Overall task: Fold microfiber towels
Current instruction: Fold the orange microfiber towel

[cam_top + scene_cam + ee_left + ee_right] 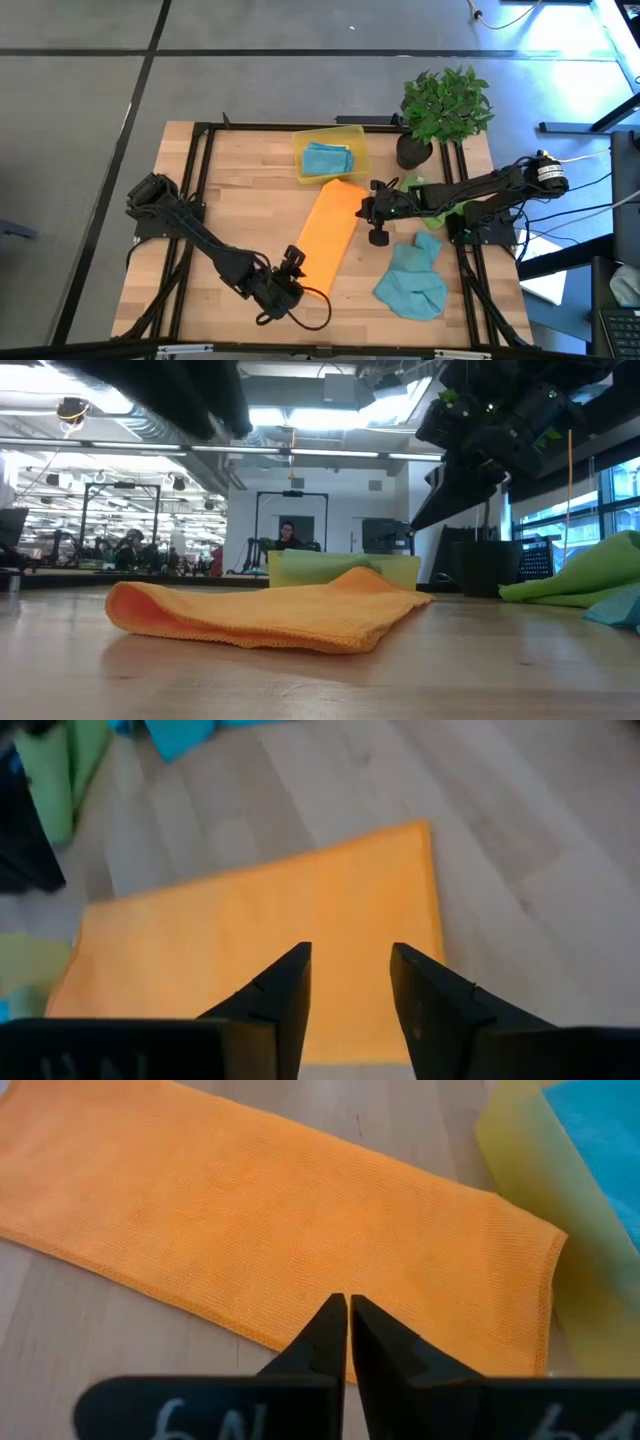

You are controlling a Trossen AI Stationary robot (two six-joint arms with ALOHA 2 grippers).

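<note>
Orange towel (pixel 331 236) lies folded into a long strip on the wooden bench (pixel 230 190), running diagonally from near the yellow bin (pixel 355 145) down toward the front edge; from the low view it sits flat with a slight hump at the far end. Left gripper (pixel 292 262) is at the strip's near end, just off its lower corner, fingers spread with a clear gap between them and nothing held; left wrist view shows the two dark fingers (pixel 275 1000) apart above the orange cloth. Right gripper (pixel 368 208) is beside the strip's far end on the right edge, fingers pressed together, empty; right wrist view shows the tips (pixel 325 1335) meeting over the orange towel's hem, with the bin just beside that end. A teal-blue towel (pixel 327 159) sits folded inside the bin. A second teal-blue towel (pixel 414 280) lies crumpled on the bench at front right, well apart from the orange strip. Green towel (pixel 425 195) is bunched under the right arm near the right edge, beside the potted plant (pixel 443 105) at the back right corner; in the low view it shows as a green heap on the right. Neither gripper touches the cloth. People sit at desks in the room beyond the bench.
</note>
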